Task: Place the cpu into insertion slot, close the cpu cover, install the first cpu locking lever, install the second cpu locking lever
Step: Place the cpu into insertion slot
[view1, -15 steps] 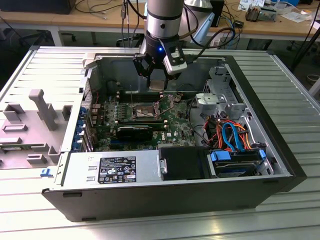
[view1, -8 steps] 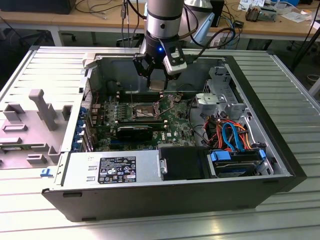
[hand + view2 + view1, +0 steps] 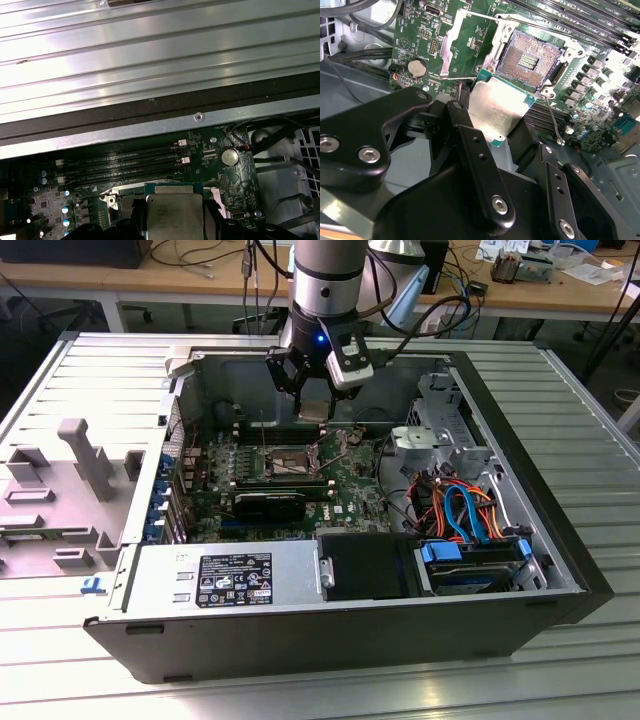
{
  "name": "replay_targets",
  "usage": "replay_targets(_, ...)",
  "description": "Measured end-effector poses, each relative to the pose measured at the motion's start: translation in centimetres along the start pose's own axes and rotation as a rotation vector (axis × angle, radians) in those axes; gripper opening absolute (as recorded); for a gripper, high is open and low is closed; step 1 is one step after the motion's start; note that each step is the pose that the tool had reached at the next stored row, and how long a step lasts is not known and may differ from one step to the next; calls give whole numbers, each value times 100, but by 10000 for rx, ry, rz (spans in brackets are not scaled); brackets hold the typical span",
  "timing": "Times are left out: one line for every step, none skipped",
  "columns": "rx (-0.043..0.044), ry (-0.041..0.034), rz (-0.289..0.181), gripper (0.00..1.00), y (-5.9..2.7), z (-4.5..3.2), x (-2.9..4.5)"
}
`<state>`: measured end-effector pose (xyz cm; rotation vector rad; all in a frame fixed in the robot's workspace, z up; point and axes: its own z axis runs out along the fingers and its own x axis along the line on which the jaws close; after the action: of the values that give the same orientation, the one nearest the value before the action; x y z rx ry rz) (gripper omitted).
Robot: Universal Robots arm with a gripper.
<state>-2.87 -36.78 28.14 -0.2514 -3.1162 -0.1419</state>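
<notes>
Case: you see an open PC case lying flat on a ribbed metal table.
Near edge: power supply toward the exterior view's left, drive bay with blue tabs toward its right.
Cables: orange and blue bundle just behind the drive bay.
Board: green board in the middle of the case.
Slot: slot sits mid-board. In the second wrist view you see its gold-brown contact field bare, with nothing seated in it.
Cover: cover is swung open beside the slot, and you can see the board through its window.
Lever: a thin wire lever stands free at a corner of the slot.
Gripper: your gripper hangs over the board just beyond the slot. Its black fingers are clamped on opposite edges of the cpu.
Cpu: cpu is in the gripper's grasp, silver top toward the wrist cameras and raised off the board. One edge overlaps the slot's rim in the second wrist view. You also see it in the first wrist view.
Memory slots: long black slots beyond the cpu, with a coin cell beside them.
Side: grey moulded panel on the table at the exterior view's left.
Far: wooden desk with loose cables behind the case.
</notes>
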Motion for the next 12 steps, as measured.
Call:
replay_targets(0, 0, 4, 55, 0, 0, 0)
replay_targets(0, -1, 7, 55, 0, 0, 0)
replay_targets(0, -1, 13, 55, 0, 0, 0)
replay_targets(0, -1, 16, 55, 0, 0, 0)
replay_targets(0, -2, 21, 55, 0, 0, 0)
replay_targets(0, -2, 25, 55, 0, 1, 0)
replay_targets(0, -3, 29, 55, 0, 1, 0)
replay_targets(-1, -3, 33, 55, 0, 1, 0)
replay_targets(0, -3, 36, 55, 0, 1, 0)
replay_targets(0, -3, 40, 55, 0, 1, 0)
replay_targets(-1, -4, 43, 55, 0, 1, 0)
replay_targets(-1, -4, 50, 55, 0, 1, 0)
